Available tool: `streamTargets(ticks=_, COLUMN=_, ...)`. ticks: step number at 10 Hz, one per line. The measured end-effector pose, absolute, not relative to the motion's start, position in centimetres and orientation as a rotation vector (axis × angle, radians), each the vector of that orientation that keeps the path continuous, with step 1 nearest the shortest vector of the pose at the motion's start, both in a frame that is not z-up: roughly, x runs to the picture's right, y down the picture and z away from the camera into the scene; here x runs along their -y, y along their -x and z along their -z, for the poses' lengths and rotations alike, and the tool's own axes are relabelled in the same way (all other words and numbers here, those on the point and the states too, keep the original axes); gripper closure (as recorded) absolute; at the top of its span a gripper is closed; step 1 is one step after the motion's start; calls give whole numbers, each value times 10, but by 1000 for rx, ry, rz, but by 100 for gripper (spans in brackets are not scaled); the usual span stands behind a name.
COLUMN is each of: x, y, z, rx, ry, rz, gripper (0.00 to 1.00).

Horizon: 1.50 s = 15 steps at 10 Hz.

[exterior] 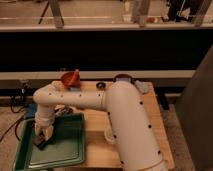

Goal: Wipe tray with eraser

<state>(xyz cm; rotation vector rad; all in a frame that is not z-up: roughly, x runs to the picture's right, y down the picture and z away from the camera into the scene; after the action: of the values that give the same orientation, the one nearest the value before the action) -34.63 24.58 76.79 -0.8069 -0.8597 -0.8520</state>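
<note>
The green tray (65, 150) lies at the table's front left corner. My gripper (43, 136) points down into the tray's left half, near the left rim. It is shut on the eraser (40, 143), a small dark block that rests on the tray's glossy bottom. My white arm (80, 97) reaches across the table from the right and bends down over the tray, hiding part of its back edge.
An orange funnel (71, 79) stands behind the arm. A dark bowl (122, 77) and a small dark round item (100, 86) sit at the table's back. A white cup (108, 134) stands right of the tray. A blue object (30, 112) lies beyond the tray's back left corner.
</note>
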Motion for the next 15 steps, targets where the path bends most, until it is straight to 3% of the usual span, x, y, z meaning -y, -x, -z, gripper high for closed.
streamTargets(ticks=10, x=-229, y=275, z=-795, rx=794, ry=797, rz=652, gripper=100)
streamTargets(ticks=15, x=-245, y=236, z=-779, rx=766, ry=803, rz=591, gripper=100)
